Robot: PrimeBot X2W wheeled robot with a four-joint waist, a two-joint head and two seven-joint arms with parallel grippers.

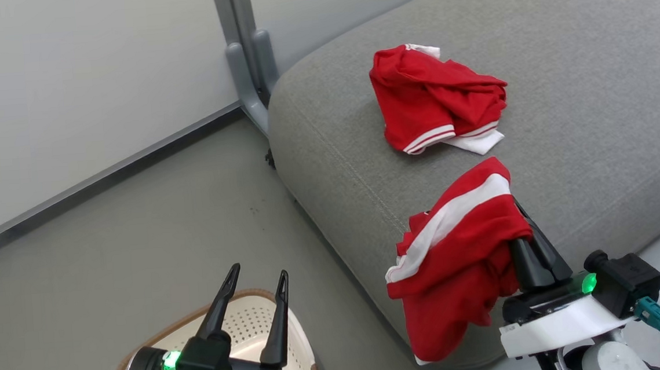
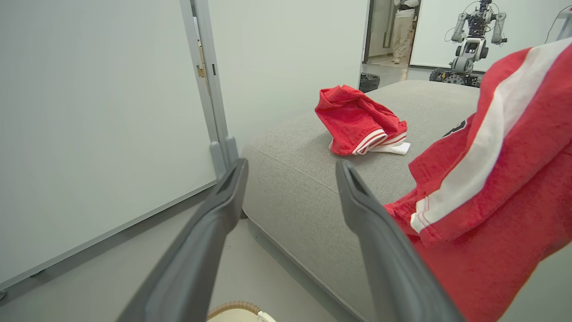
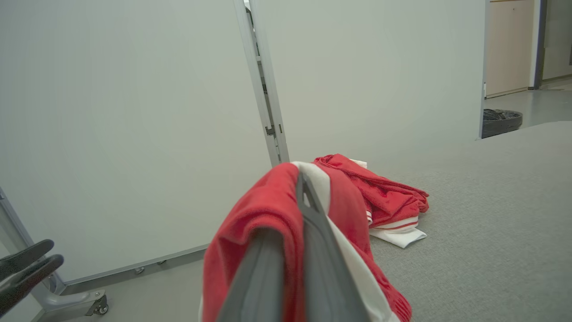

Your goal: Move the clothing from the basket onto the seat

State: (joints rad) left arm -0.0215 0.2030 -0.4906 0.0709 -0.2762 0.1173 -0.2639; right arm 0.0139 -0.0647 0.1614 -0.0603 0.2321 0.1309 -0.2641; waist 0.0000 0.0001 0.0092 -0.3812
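A pale partition [image 1: 67, 81] meets the grey floor [image 1: 136, 239] at the far left. Its grey post [image 1: 249, 69] stands just beside the seat's corner.

At the lower left of the head view, the left tool [image 1: 259, 270] hangs over the basket [image 1: 246, 321], its two fingers spread apart and gripping nothing. The basket stands on the floor near the seat's front. In its own wrist view, the left tool [image 2: 291, 164] points toward the seat's front face, and a sliver of brown basket rim [image 2: 234, 307] shows at the bottom edge.

Further right, the seat [image 1: 591, 103] carries the loose garment [image 1: 437, 99]. It lies in a crumpled heap well in from the edge, with its striped hem toward the front.

Nearer the robot, the held garment [image 1: 456, 240] drapes over the right tool [image 1: 534, 246], whose fingers are pressed together and clamped on a fold of it. The cloth's lower part dangles in front of the seat's front face; I cannot tell whether it touches the seat. In the right wrist view, the right tool [image 3: 304, 192] has red and white cloth falling on both sides of its closed fingers, and the loose garment [image 3: 384, 201] lies beyond on the seat [image 3: 491, 223].
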